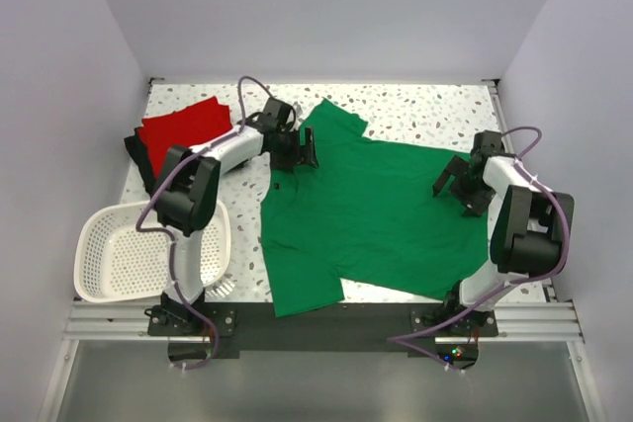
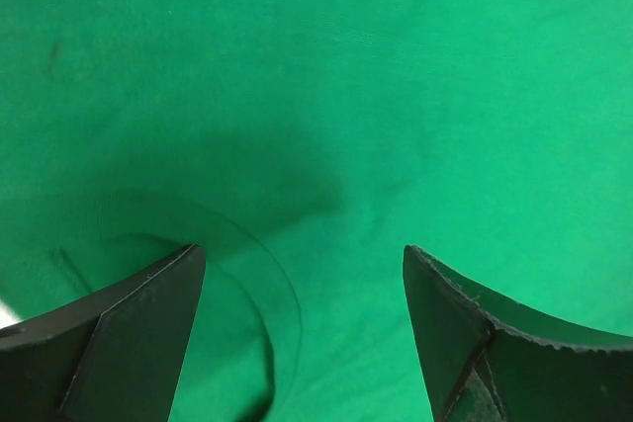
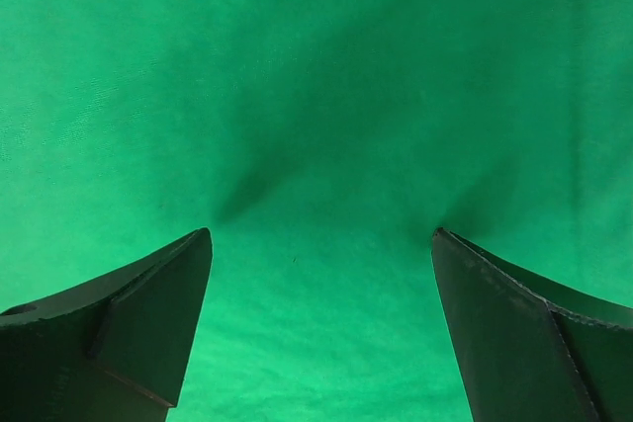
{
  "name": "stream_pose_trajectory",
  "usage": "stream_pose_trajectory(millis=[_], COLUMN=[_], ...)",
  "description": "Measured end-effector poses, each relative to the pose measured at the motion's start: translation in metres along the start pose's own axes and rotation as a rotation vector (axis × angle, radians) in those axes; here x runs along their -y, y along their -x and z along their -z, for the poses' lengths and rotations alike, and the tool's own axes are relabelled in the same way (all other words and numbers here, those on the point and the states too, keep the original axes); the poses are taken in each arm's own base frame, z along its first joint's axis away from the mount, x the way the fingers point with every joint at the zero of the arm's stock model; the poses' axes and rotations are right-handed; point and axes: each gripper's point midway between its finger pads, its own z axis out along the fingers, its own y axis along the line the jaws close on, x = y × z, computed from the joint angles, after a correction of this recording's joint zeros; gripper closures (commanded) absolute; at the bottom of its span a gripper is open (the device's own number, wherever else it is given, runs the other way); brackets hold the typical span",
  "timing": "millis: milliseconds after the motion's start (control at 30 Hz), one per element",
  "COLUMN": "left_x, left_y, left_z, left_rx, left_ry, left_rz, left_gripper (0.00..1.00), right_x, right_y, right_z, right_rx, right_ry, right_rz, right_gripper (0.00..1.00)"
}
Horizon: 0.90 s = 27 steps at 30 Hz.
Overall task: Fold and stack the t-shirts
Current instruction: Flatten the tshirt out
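Note:
A bright green t-shirt (image 1: 361, 214) lies spread flat across the middle of the table. My left gripper (image 1: 302, 152) is open, low over its upper left part near the collar seam (image 2: 282, 284). My right gripper (image 1: 457, 183) is open, low over the shirt's right edge; its view shows only green cloth (image 3: 316, 96) between the fingertips. A folded red t-shirt (image 1: 183, 126) lies at the back left on top of a black t-shirt (image 1: 132, 148), of which only an edge shows.
A white slotted plastic basket (image 1: 104, 254) stands at the front left beside the left arm's base. The speckled table (image 1: 415, 106) ends at white walls on three sides and a metal rail at the front.

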Motion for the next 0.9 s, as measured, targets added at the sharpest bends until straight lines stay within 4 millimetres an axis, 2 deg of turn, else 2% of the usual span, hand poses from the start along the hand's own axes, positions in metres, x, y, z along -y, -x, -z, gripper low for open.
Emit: stream_pose_trajectory(millis=[100, 400, 533, 700, 900], left_x=[-0.002, 0.0, 0.0, -0.002, -0.008], left_y=[0.0, 0.027, 0.05, 0.087, 0.128], left_z=[-0.012, -0.027, -0.037, -0.053, -0.066], left_rx=[-0.032, -0.005, 0.023, 0.077, 0.161], left_ry=[0.006, -0.008, -0.015, -0.023, -0.045], left_rz=[0.007, 0.004, -0.004, -0.02, -0.025], left_gripper=[0.14, 0.14, 0.14, 0.14, 0.14], right_x=[0.002, -0.005, -0.011, -0.021, -0.037], right_y=[-0.008, 0.008, 0.02, 0.039, 0.069], right_z=[-0.01, -0.017, -0.022, -0.028, -0.038], right_rx=[-0.047, -0.069, -0.084, -0.106, -0.107], right_ry=[-0.014, -0.028, -0.037, -0.05, -0.048], right_rz=[0.001, 0.003, -0.003, -0.021, -0.043], right_gripper=[0.05, 0.05, 0.05, 0.05, 0.06])
